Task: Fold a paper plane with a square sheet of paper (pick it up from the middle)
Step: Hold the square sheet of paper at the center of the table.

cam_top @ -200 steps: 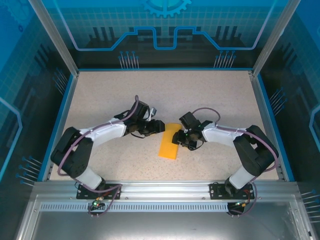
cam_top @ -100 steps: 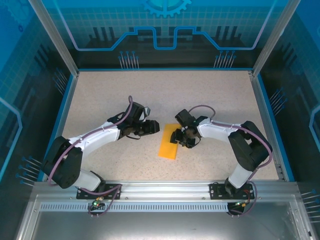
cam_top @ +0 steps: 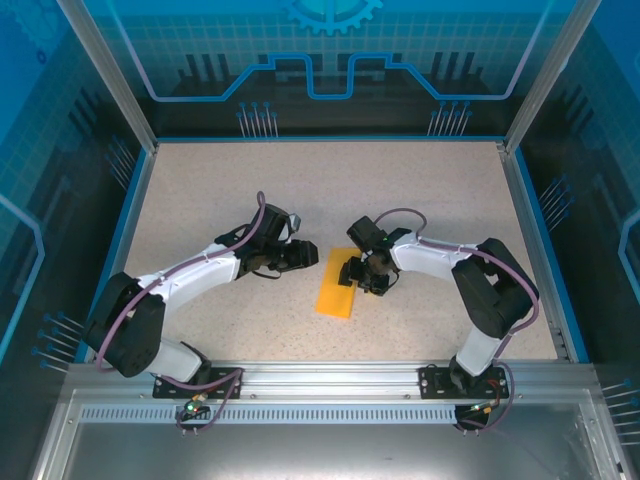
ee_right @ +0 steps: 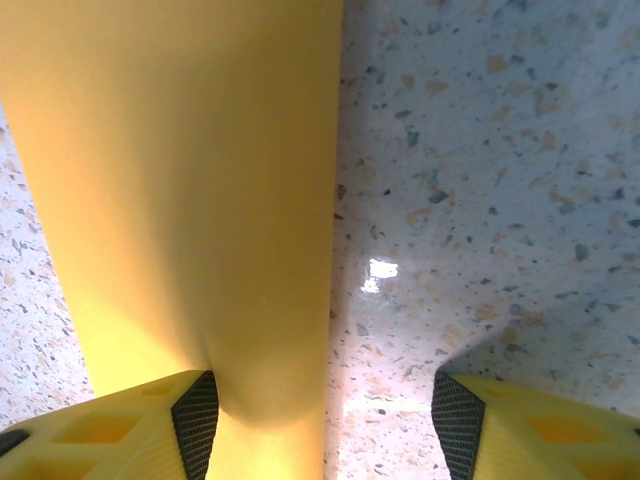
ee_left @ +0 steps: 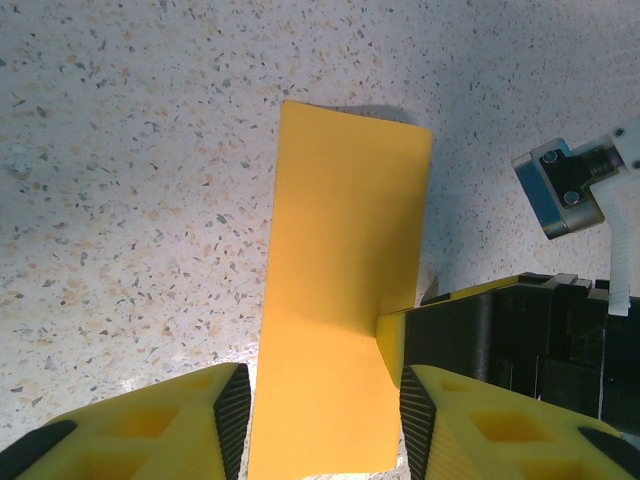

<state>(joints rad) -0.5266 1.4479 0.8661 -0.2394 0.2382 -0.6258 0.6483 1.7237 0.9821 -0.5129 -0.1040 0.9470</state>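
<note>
The square sheet of paper (cam_top: 337, 286) lies flat on the speckled table (cam_top: 200, 190) as a narrow orange rectangle; a paper plane is out of view. My left gripper (cam_top: 310, 257) hovers by the sheet's far left end. In the left wrist view the paper (ee_left: 340, 290) runs between the open fingers of the left gripper (ee_left: 320, 425), almost filling the gap. My right gripper (cam_top: 356, 273) sits low on the sheet's right edge. In the right wrist view the right gripper (ee_right: 325, 425) is open, its left finger (ee_right: 195, 415) on the paper (ee_right: 180, 200) and the right one over bare table.
Blue-edged rails and glass walls (cam_top: 330, 60) enclose the table on the left, right and far sides. A metal frame bar (cam_top: 330, 378) with both arm bases runs along the near edge. Open tabletop extends behind and to both sides of the sheet.
The left arm pulled back a little to the left and its jaws narrowed. The right gripper stayed at the paper's edge and its jaws widened. The paper stayed put.
</note>
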